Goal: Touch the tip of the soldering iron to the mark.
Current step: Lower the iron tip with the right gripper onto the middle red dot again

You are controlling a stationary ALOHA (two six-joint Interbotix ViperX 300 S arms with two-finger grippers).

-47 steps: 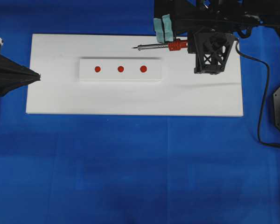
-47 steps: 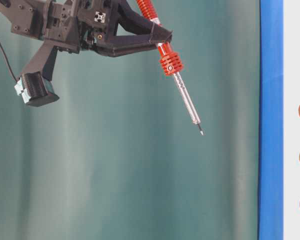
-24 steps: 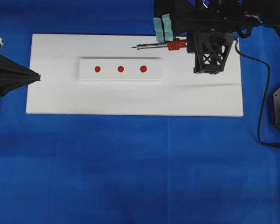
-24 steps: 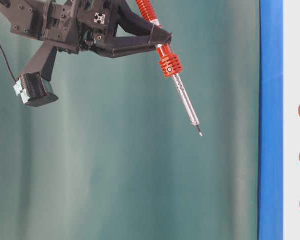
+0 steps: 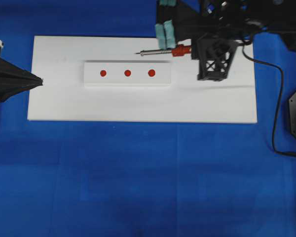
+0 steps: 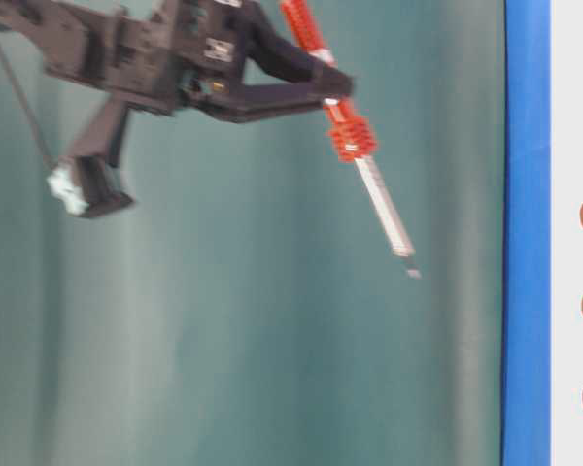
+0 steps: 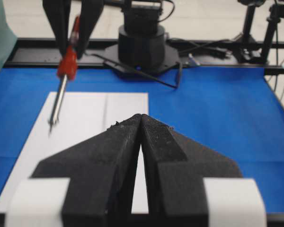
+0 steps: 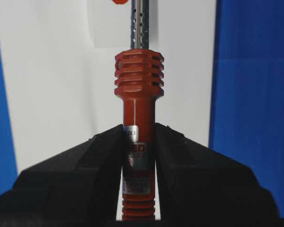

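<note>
The soldering iron (image 5: 163, 51) has a red-orange ribbed handle (image 8: 138, 85) and a silver shaft. My right gripper (image 8: 138, 135) is shut on the handle and holds the iron in the air above the far edge of the white board (image 5: 138, 106). The tip (image 5: 136, 54) points left, above and behind the right-hand dot. Three red marks (image 5: 151, 73) (image 5: 128, 73) (image 5: 103, 73) sit on a raised white block (image 5: 127, 79). In the table-level view the tip (image 6: 413, 274) hangs clear of the board, slanted down. My left gripper (image 5: 39, 80) is shut and empty at the board's left edge.
The iron's black cord (image 5: 278, 98) runs down the right side over the blue table cover (image 5: 138, 177). A teal-padded part of the right arm (image 5: 165, 32) sticks out over the board's far edge. The right arm's base (image 7: 142, 42) stands beyond the board.
My right arm has moved left with the iron, and the tip has shifted left and closer to the board. The table-level view is motion-blurred. The left gripper has not moved.
</note>
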